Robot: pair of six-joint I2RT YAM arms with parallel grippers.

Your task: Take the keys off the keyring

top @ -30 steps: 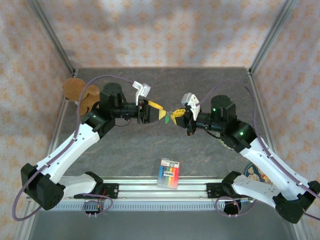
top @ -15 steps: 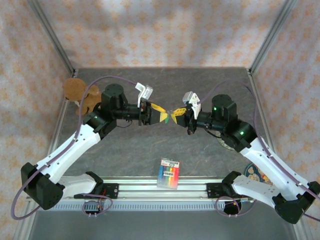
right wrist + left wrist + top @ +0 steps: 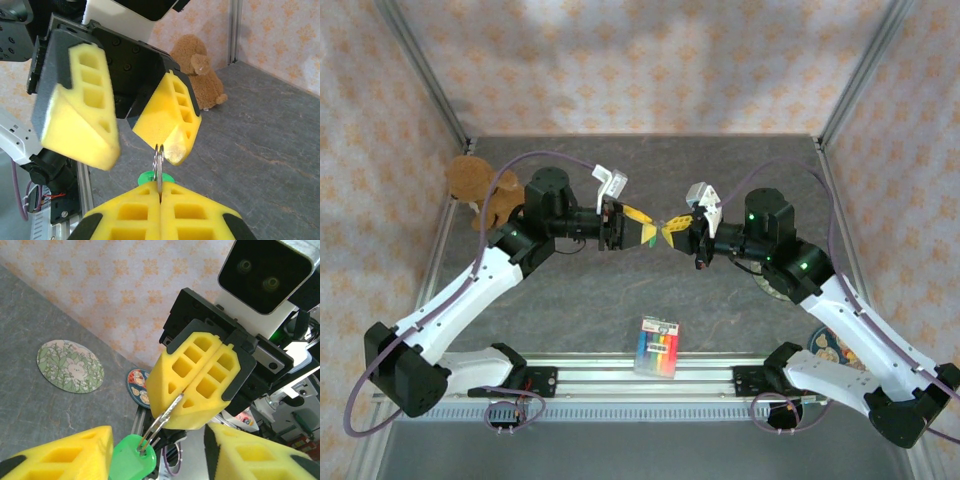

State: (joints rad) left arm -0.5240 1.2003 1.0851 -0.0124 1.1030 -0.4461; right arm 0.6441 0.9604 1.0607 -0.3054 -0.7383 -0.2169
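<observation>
Pinching the keyring [image 3: 159, 159] edge-on between fully closed fingers, the right gripper [image 3: 160, 196] holds it off the table as the anchor. The separating pull looks like the step in hand, not yet made. The green key [image 3: 132, 461] hangs from that ring, and the left gripper [image 3: 157, 454] straddles it wide open, gripping nothing — next it likely must close on the green head and work it round the coil.

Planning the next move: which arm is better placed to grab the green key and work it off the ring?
Left, most likely. The left gripper is open, with the green key hanging between its jaws, while the right gripper is shut on the keyring, holding it.
</observation>
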